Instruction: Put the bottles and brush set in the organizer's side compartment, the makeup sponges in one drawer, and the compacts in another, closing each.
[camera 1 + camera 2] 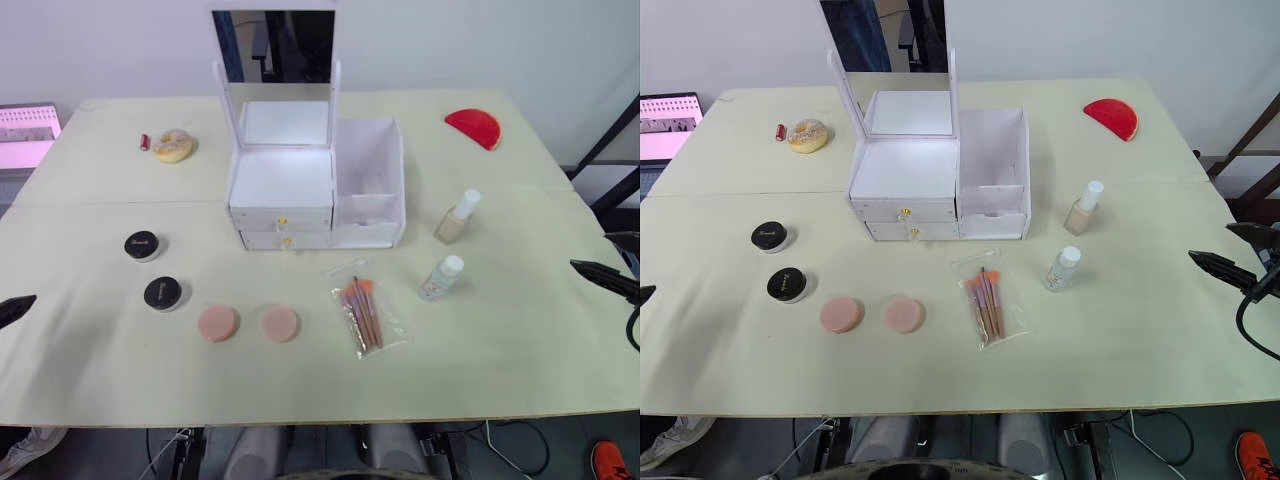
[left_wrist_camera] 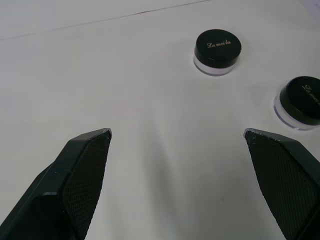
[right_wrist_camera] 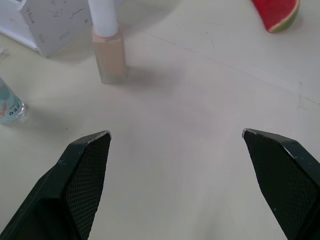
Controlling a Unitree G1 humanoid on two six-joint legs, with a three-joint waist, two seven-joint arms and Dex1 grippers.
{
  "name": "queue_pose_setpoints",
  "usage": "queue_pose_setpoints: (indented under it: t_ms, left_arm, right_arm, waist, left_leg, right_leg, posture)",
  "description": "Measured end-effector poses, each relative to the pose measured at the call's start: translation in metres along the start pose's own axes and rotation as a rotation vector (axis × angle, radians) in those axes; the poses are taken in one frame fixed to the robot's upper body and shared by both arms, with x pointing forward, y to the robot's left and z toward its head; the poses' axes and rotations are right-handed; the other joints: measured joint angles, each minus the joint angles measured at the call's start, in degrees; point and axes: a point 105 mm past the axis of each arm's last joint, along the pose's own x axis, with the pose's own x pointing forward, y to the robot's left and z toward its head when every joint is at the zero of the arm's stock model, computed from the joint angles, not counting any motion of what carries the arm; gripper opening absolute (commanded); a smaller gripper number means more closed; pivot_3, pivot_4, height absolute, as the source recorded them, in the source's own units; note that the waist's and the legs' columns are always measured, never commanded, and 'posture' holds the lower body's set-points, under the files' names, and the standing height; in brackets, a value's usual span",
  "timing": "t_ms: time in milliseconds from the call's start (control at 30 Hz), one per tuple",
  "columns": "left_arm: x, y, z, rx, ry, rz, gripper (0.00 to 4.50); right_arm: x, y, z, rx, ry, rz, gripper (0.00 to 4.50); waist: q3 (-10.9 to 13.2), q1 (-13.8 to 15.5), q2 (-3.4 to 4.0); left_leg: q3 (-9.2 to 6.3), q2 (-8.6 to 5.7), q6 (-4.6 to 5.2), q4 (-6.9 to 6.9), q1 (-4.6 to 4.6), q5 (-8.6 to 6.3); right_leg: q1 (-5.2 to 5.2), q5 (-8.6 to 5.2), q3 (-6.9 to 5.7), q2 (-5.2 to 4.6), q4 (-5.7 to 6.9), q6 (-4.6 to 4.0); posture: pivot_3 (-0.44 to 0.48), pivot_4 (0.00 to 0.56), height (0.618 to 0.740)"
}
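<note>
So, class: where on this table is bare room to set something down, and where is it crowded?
Free: the wide strip along the near table edge, below the two pink round sponges and bagged brush set; also between the red watermelon-slice toy and the beige foundation bottle. Crowded: just before the white plastic organizer.

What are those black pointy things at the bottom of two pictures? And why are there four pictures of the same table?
Those are a robot's fingers. Each arm ends in a gripper with two black fingers, and a small camera on each wrist looks along them. The left gripper is open above two black-lidded compacts. The right gripper is open too, near a beige bottle. Neither holds anything.

The other two pictures come from the robot's head, like two eyes looking down. On the table they show a white organizer with a mirror, two pink sponges, a brush set in a clear bag, a small clear bottle, a toy watermelon slice and a toy donut.
</note>
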Motion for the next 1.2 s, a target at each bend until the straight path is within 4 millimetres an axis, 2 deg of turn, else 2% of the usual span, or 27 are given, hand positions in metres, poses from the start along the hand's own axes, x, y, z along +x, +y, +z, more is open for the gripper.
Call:
queue_pose_setpoints:
  t_ms: [633, 800, 900, 1000, 1100, 1200]
  left_arm:
    - [0.002, 0.003, 0.003, 0.002, -0.002, 0.025, 4.47]
    - [0.009, -0.002, 0.007, 0.025, -0.008, 0.004, 4.47]
    - [0.024, -0.02, 0.007, 0.068, 0.013, -0.068, 4.47]
    - [0.043, -0.047, 0.013, 0.121, 0.032, -0.173, 4.47]
    - [0.063, -0.096, 0.035, 0.192, -0.003, -0.365, 4.47]
    - [0.07, -0.141, 0.049, 0.236, -0.024, -0.528, 4.47]
  right_arm:
    - [0.004, 0.002, 0.004, 0.002, -0.005, -0.005, 4.5]
    - [0.004, 0.013, 0.004, 0.035, -0.011, 0.0, 4.5]
    - [0.009, 0.023, 0.005, 0.05, -0.019, 0.001, 4.5]
    - [0.016, 0.03, 0.01, 0.041, -0.028, -0.004, 4.5]
    - [0.029, 0.038, 0.021, 0.025, -0.045, 0.013, 4.5]
    - [0.04, 0.049, 0.031, 0.0, -0.047, 0.043, 4.5]
  waist:
    - [0.0, -0.02, 0.0]
    - [-0.01, 0.09, -0.02]
    - [-0.02, 0.24, -0.03]
    - [-0.02, 0.22, -0.03]
    - [-0.01, 0.2, -0.04]
    - [-0.02, 0.03, -0.03]
  left_leg:
    - [0.02, 0.0, 0.0, 0.03, 0.01, 0.0]
    - [0.01, 0.0, 0.0, 0.03, 0.0, 0.0]
    - [0.01, 0.01, 0.0, 0.1, -0.01, 0.0]
    - [0.01, 0.03, 0.0, 0.27, -0.05, 0.0]
    - [0.01, 0.06, 0.0, 0.47, -0.07, 0.0]
    - [0.04, 0.05, 0.01, 0.47, -0.04, 0.0]
  right_leg:
    - [0.0, 0.03, 0.02, 0.01, 0.03, 0.0]
    - [0.0, 0.06, 0.03, 0.0, 0.04, -0.03]
    - [0.03, 0.08, 0.05, -0.02, 0.04, 0.01]
    - [0.06, 0.12, 0.09, -0.01, 0.04, 0.09]
    - [0.13, 0.17, 0.12, -0.01, 0.04, 0.17]
    - [0.14, 0.23, 0.16, 0.0, 0.03, 0.08]
  posture:
    - [0.0, 0.15, 0.739]
    - [0.0, 0.15, 0.739]
    - [0.0, 0.15, 0.739]
    - [0.0, 0.15, 0.739]
    - [0.0, 0.15, 0.739]
    - [0.0, 0.15, 0.739]
